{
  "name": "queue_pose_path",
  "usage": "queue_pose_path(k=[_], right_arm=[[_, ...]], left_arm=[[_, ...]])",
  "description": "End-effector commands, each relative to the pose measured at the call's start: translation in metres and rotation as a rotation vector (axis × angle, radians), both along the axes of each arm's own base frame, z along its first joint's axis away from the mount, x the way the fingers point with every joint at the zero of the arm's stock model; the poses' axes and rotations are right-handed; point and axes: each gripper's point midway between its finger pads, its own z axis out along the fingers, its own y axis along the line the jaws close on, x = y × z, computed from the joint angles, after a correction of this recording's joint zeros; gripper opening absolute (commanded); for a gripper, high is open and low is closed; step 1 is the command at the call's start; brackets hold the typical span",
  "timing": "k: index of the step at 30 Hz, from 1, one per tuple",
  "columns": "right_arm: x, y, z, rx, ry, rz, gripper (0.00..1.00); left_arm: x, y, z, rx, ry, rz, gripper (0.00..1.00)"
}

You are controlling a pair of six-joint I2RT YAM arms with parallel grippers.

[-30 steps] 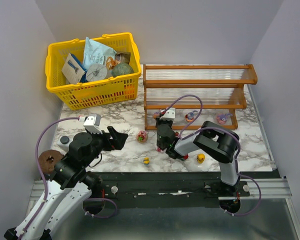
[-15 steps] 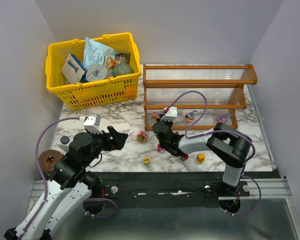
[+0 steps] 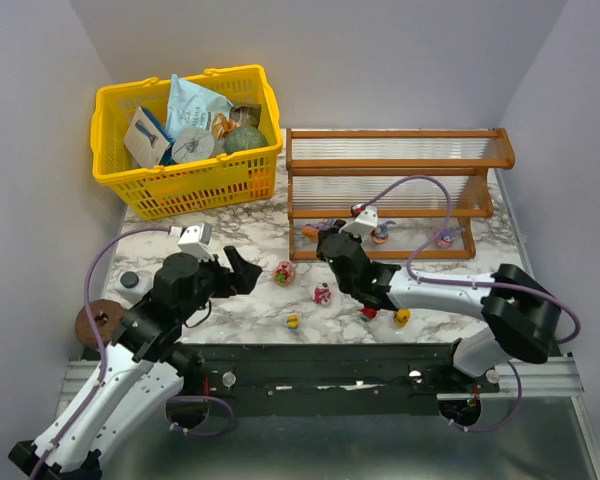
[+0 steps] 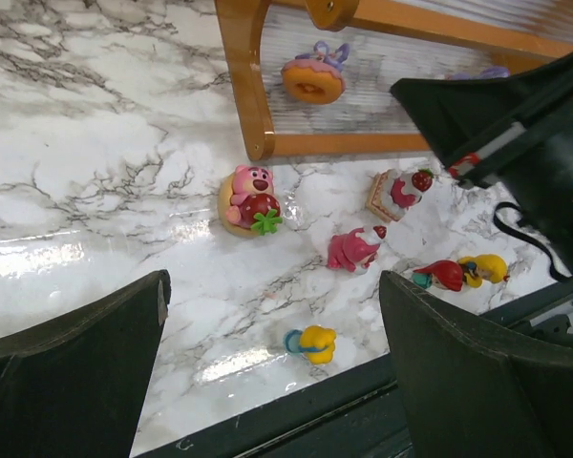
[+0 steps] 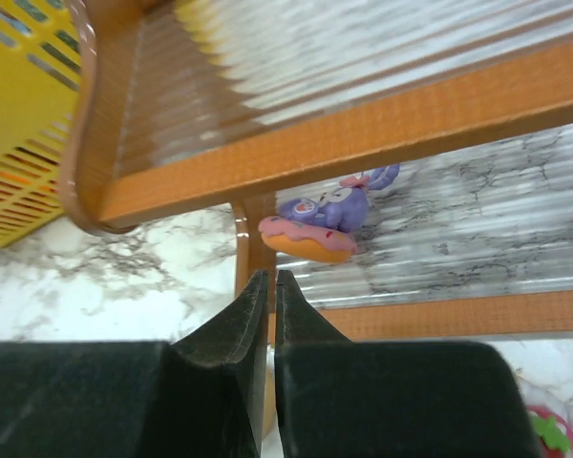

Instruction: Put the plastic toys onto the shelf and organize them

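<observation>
Toys (image 4: 353, 250) loose on worktop (image 4: 95, 143) before shelf (image 4: 239, 86)
Right fingers (image 5: 234, 324) clenched empty near donut figurine (image 5: 310, 239); left fingers (image 4: 76, 372) spread wide.

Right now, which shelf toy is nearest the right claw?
The purple figure on a pink doughnut, at the bottom tier's left end, before the right gripper; two others sit further right.

Glossy marble table (image 3: 260, 308); wooden shelf (image 3: 390, 163), ribbed plastic tiers.

From the right wrist we catch only a sliver of a red toy (image 5: 551, 431) at five o'clock, and the shelf (image 5: 363, 134) runs off at twelve.
</observation>
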Motion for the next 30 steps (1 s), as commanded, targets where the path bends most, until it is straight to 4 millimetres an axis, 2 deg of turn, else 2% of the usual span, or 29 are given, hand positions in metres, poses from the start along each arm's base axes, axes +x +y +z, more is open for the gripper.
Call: queue_pose_path(k=[1, 2, 3, 4, 5, 6, 8, 9, 10, 11, 12, 13, 14, 15, 16, 17, 18, 19, 21, 23, 24, 25, 27, 28, 30], right_arm=[[-0.026, -0.015, 0.004, 0.027, 0.115, 0.038, 0.18], [-0.030, -0.018, 0.005, 0.032, 0.135, 0.038, 0.19], [-0.035, -0.021, 0.007, 0.056, 0.156, 0.035, 0.21], [-0.044, -0.027, 0.014, 0.064, 0.169, 0.059, 0.25], [-0.049, -0.033, 0.010, 0.061, 0.187, 0.060, 0.27], [-0.055, -0.038, 0.013, 0.092, 0.200, 0.055, 0.29], [-0.066, -0.049, 0.023, 0.128, 0.201, 0.075, 0.35], [-0.072, -0.055, 0.018, 0.134, 0.215, 0.074, 0.37], [-0.077, -0.060, 0.016, 0.130, 0.223, 0.082, 0.40], [-0.081, -0.066, 0.028, 0.161, 0.204, 0.092, 0.41], [-0.084, -0.070, 0.028, 0.158, 0.206, 0.094, 0.43], [-0.089, -0.078, 0.025, 0.144, 0.219, 0.089, 0.43], [-0.092, -0.083, 0.035, 0.169, 0.202, 0.092, 0.44], [-0.094, -0.088, 0.037, 0.166, 0.196, 0.092, 0.44], [-0.097, -0.094, 0.035, 0.158, 0.198, 0.087, 0.44], [-0.099, -0.097, 0.036, 0.161, 0.193, 0.090, 0.45], [-0.101, -0.102, 0.044, 0.185, 0.170, 0.090, 0.45], [-0.102, -0.105, 0.045, 0.186, 0.163, 0.090, 0.45], [-0.104, -0.111, 0.049, 0.199, 0.145, 0.091, 0.45], [-0.106, -0.114, 0.049, 0.196, 0.140, 0.091, 0.45], [-0.106, -0.116, 0.050, 0.195, 0.137, 0.089, 0.45], [-0.106, -0.117, 0.049, 0.191, 0.137, 0.086, 0.45], [-0.107, -0.116, 0.046, 0.184, 0.146, 0.092, 0.45], [-0.108, -0.116, 0.044, 0.181, 0.152, 0.095, 0.45], [-0.109, -0.115, 0.039, 0.177, 0.165, 0.101, 0.45]], left_arm=[[0.013, -0.015, -0.004, -0.114, 0.070, 0.051, 0.99], [0.015, -0.019, -0.008, -0.142, 0.090, 0.060, 0.99], [0.021, -0.026, 0.000, -0.213, 0.095, 0.079, 0.99], [0.025, -0.031, -0.002, -0.246, 0.123, 0.093, 0.99], [0.029, -0.034, -0.006, -0.277, 0.145, 0.114, 0.99], [0.036, -0.040, 0.003, -0.339, 0.126, 0.119, 0.99], [0.045, -0.049, -0.011, -0.435, 0.204, 0.176, 0.99], [0.053, -0.055, -0.002, -0.502, 0.184, 0.177, 0.96], [0.059, -0.059, -0.012, -0.539, 0.234, 0.214, 0.94], [0.063, -0.062, -0.018, -0.561, 0.257, 0.231, 0.91], [0.071, -0.066, -0.013, -0.596, 0.246, 0.235, 0.85], [0.077, -0.070, -0.028, -0.578, 0.287, 0.261, 0.82], [0.082, -0.072, -0.028, -0.598, 0.304, 0.279, 0.78], [0.087, -0.075, -0.030, -0.605, 0.312, 0.286, 0.69], [0.092, -0.078, -0.041, -0.591, 0.337, 0.307, 0.68], [0.096, -0.080, -0.042, -0.605, 0.346, 0.316, 0.67], [0.102, -0.083, -0.038, -0.631, 0.335, 0.315, 0.61], [0.106, -0.084, -0.046, -0.629, 0.348, 0.332, 0.59], [0.114, -0.089, -0.042, -0.677, 0.339, 0.340, 0.56], [0.121, -0.094, -0.047, -0.695, 0.350, 0.341, 0.54], [0.125, -0.098, -0.042, -0.729, 0.342, 0.334, 0.54], [0.128, -0.102, -0.049, -0.729, 0.357, 0.332, 0.53], [0.135, -0.109, -0.043, -0.767, 0.350, 0.313, 0.52], [0.138, -0.112, -0.052, -0.764, 0.367, 0.321, 0.52], [0.147, -0.118, -0.049, -0.779, 0.364, 0.318, 0.52]])
